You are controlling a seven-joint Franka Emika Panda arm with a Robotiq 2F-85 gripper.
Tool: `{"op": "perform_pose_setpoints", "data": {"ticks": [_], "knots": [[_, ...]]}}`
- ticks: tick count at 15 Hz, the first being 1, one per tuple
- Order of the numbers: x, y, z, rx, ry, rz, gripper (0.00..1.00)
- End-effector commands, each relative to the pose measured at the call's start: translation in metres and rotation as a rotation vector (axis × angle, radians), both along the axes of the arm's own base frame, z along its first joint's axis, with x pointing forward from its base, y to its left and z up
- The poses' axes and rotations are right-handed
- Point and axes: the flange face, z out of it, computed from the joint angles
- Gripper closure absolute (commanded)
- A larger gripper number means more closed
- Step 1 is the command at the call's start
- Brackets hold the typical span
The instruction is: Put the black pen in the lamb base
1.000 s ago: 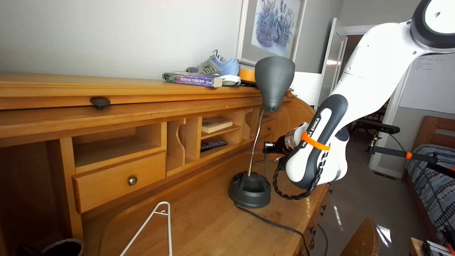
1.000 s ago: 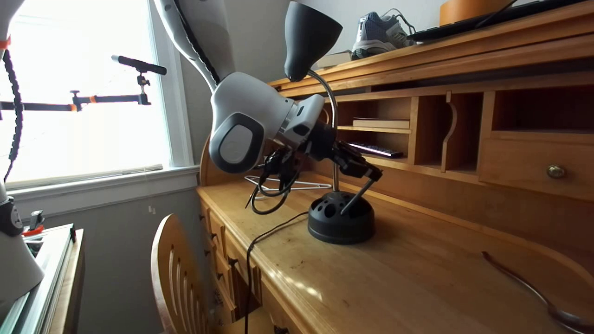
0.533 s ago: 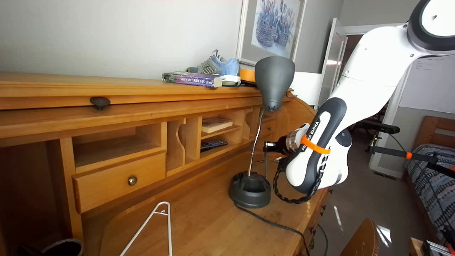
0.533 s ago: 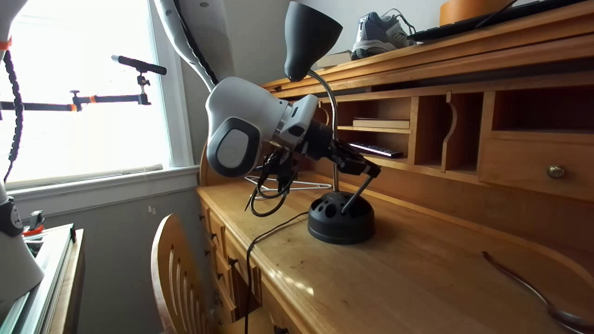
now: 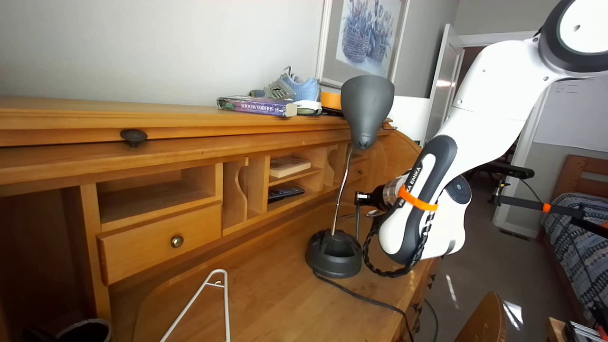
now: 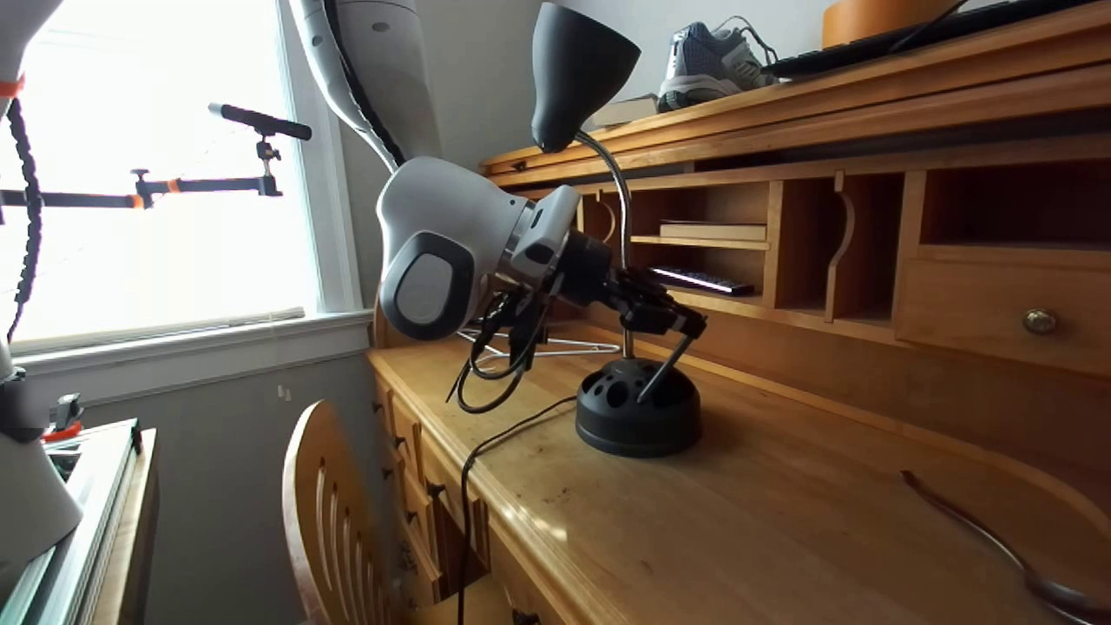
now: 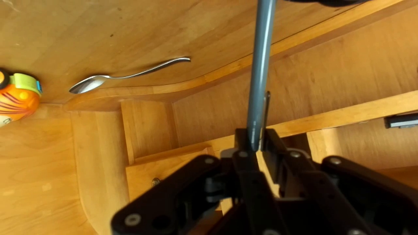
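From my distant place I have the pen point(image 7: 260, 73) gripped between the fingers point(image 7: 241, 138), as the wrist view shows. Its one end sits between the two tips, and its body, which looks grey-blue there, runs away from them up to the edge of the view. In both exterior views the pen points down from the fingers toward the lamp base point(image 6: 638, 431), which stands on the desk point(image 6: 807, 521). In an exterior view the lower end point(image 6: 643, 398) shows before the side of the base with the round holes, and the pen is tilted there. Whether this end touches the base or enters a hole, I cannot tell.

The thin stem point(image 6: 624, 208) of the lamp rises near the fingers and carries the dark grey shade point(image 6: 581, 78), with its wide end up. A dark cord point(image 5: 361, 297) goes from the base over the desk. On the desk there are also a white hanger point(image 5: 226, 304) and, well apart from the pen, a metal spoon point(image 7: 93, 82). Near the spoon is an orange and green thing point(image 7: 19, 101), cut by the edge of the wrist view. In an exterior view a remote control point(image 5: 286, 193) lies under a small shelf point(image 5: 297, 176), and a pale book point(image 5: 287, 167) lies on this shelf.
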Motion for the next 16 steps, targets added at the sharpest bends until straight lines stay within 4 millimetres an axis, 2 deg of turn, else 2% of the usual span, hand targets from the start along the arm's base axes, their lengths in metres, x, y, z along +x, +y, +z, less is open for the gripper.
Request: {"op": "perform_pose_setpoints", "data": {"ticks": [1,15,16], "knots": [[-0.005,0.010,-0.008,-0.026,0.006,-0.019,0.96],[0.000,0.040,-0.016,-0.122,-0.080,-0.022,0.96],[0.009,0.040,-0.010,-0.123,-0.080,-0.019,0.96]]}}
